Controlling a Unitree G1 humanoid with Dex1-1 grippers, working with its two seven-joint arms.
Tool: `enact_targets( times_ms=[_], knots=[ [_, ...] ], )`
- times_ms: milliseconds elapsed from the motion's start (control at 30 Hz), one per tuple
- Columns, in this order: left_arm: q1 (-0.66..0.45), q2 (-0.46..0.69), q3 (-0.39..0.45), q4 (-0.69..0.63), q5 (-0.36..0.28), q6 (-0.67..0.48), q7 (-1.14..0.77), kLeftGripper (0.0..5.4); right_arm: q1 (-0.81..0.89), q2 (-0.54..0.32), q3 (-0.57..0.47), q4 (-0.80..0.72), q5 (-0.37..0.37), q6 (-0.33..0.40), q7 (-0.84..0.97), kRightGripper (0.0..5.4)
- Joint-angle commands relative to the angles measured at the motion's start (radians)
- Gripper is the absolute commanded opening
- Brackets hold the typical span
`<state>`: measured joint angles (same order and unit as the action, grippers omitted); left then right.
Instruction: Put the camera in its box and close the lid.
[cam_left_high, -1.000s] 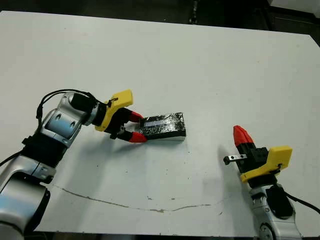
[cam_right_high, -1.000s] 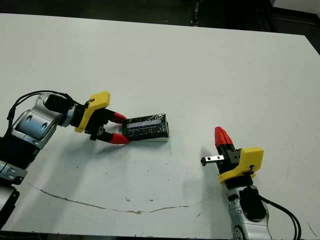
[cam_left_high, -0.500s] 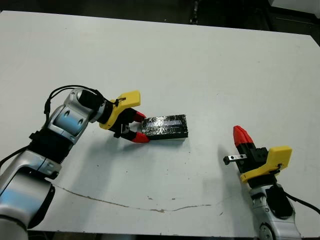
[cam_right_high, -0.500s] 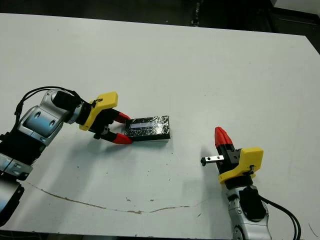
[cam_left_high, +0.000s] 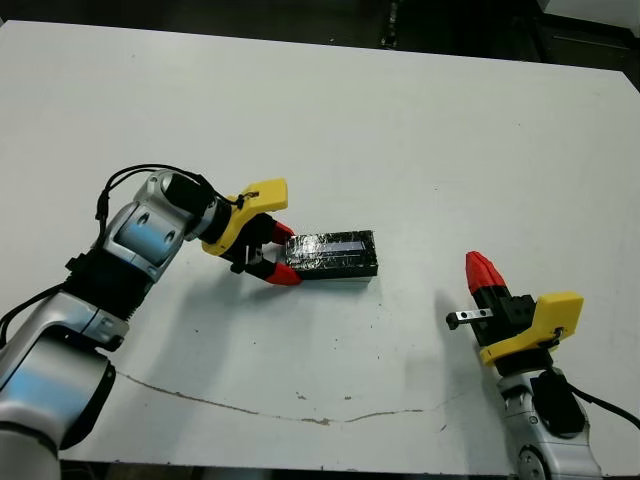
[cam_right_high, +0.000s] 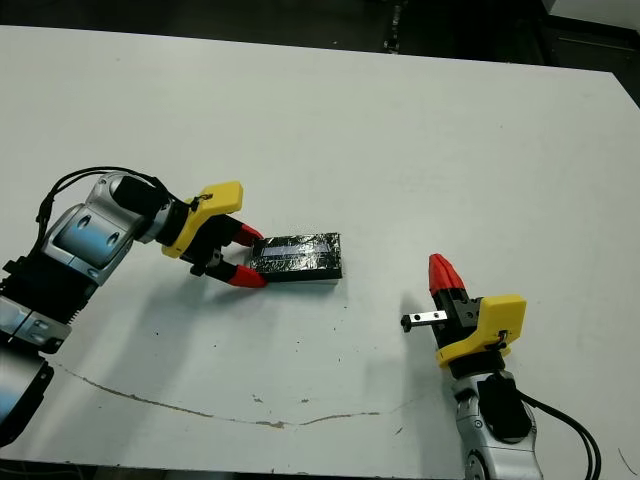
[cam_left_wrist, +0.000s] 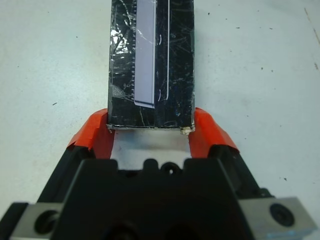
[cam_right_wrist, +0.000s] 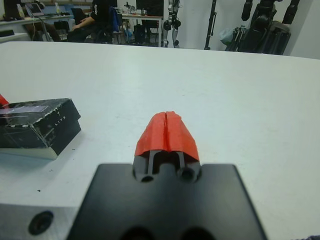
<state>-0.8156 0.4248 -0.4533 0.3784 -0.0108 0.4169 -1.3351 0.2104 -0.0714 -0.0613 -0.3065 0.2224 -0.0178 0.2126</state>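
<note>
From the head we look steeply down on the table (cam_left_high: 420, 130); both wrist views, low and close, share the lid (cam_right_wrist: 37, 122).

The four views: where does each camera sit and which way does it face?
Left and right eye views: on the head, looking down at the table; both arms show.
Left wrist view: along the left end effector, whose fingers flank the lid.
Right wrist view: along the shut right end effector, across the table; people beyond.
Shared: all four show the lid.
</note>
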Motion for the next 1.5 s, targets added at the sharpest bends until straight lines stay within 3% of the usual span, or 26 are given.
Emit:
enact_targets(
  times_ms=[33, 200, 400, 867, 1033, 1233, 1500],
  knots=[
    [0.024, -0.057, -0.035, 0.005, 0.008, -0.057, 0.011, 3.81, 0.011, -0.010, -0.007, 0.000, -0.005, 0.008, -0.006, 0.00],
    [0.024, -0.061, -0.036, 0.046, 0.028, -0.166, 0.021, 4.52, 0.012, -0.009, -0.008, 0.003, -0.001, 0.003, -0.003, 0.00],
    [0.033, -0.058, -0.023, 0.046, 0.020, -0.155, 0.029, 5.38, 0.013, -0.008, -0.006, -0.003, 0.002, 0.012, -0.005, 0.00],
    [0.058, -0.054, 0.018, 0.034, 0.002, -0.164, 0.051, 5.39, 0.015, -0.005, -0.003, 0.004, -0.001, 0.006, -0.004, 0.00],
    [0.075, -0.077, 0.077, 0.036, -0.060, -0.171, 0.060, 5.39, 0.018, -0.009, -0.003, -0.001, -0.004, 0.014, -0.008, 0.00],
    [0.101, -0.085, 0.114, 0.015, -0.073, -0.234, 0.106, 5.39, 0.018, -0.010, -0.003, 0.007, -0.002, 0.001, 0.001, 0.00],
    [0.104, -0.065, 0.140, 0.039, -0.106, -0.207, 0.086, 5.39, 0.021, -0.010, -0.003, 0.001, 0.000, 0.011, -0.001, 0.00]
  ],
)
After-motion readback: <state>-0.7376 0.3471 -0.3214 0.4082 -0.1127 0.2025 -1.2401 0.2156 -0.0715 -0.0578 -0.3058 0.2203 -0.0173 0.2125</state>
